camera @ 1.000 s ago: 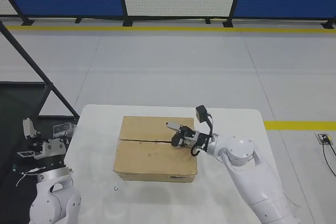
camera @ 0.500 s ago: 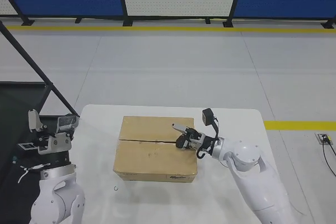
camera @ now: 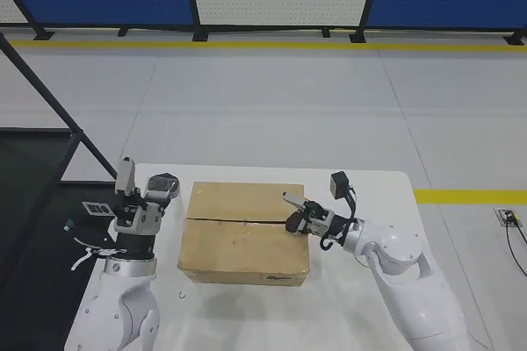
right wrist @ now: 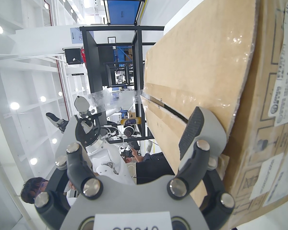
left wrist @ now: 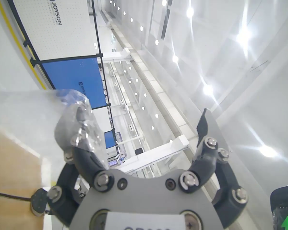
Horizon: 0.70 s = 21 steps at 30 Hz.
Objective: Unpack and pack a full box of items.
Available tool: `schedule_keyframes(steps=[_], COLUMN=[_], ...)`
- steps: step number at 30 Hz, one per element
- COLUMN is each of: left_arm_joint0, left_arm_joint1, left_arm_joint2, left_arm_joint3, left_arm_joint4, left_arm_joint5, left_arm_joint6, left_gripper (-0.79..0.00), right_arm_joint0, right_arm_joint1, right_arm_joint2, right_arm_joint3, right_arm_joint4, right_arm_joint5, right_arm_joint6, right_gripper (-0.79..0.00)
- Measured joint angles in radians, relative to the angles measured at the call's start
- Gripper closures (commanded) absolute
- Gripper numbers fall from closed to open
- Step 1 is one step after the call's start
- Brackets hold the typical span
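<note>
A closed brown cardboard box (camera: 244,235) lies in the middle of the white table (camera: 369,197); its flaps meet along a centre seam (right wrist: 163,105). My right gripper (camera: 295,212) is open at the box's right end, with one finger (right wrist: 194,130) over the top edge by the seam. My left gripper (camera: 147,196) is raised beside the box's left end, fingers spread open (left wrist: 144,140). A strip of clear tape (left wrist: 72,113) clings to one of its fingers. In the right wrist view the clear tape (right wrist: 110,96) stretches from the seam's far end to the left gripper (right wrist: 84,111).
A small ring-like item (camera: 183,295) lies on the table near the box's front left corner. A black metal frame (camera: 75,140) stands off the table's left side. White labels (right wrist: 285,92) cover the box's end face. Bare table surrounds the box.
My left arm has swung from beyond the table's left edge up to the box's left end. My right gripper has slid right along the seam to the box's right end.
</note>
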Motion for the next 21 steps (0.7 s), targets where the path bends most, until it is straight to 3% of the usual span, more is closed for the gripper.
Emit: schedule_keyframes(steps=[8,21], left_arm_joint0=[-0.062,-0.113], left_arm_joint1=[-0.011,-0.025], left_arm_joint2=[0.104,0.205], left_arm_joint3=[0.037,0.102], left_arm_joint4=[0.097,0.244], left_arm_joint5=[0.060,0.108], left_arm_joint6=[-0.007,-0.018], left_gripper=[-0.785,-0.785], right_arm_joint0=[-0.014,-0.022], right_arm_joint1=[0.008,0.018], right_arm_joint2=[0.004,0.012], right_arm_joint3=[-0.014,-0.002], right_arm_joint4=[0.005,0.029], right_arm_joint5=[0.009,-0.013], right_arm_joint6=[0.000,-0.004], right_gripper=[-0.785,-0.785])
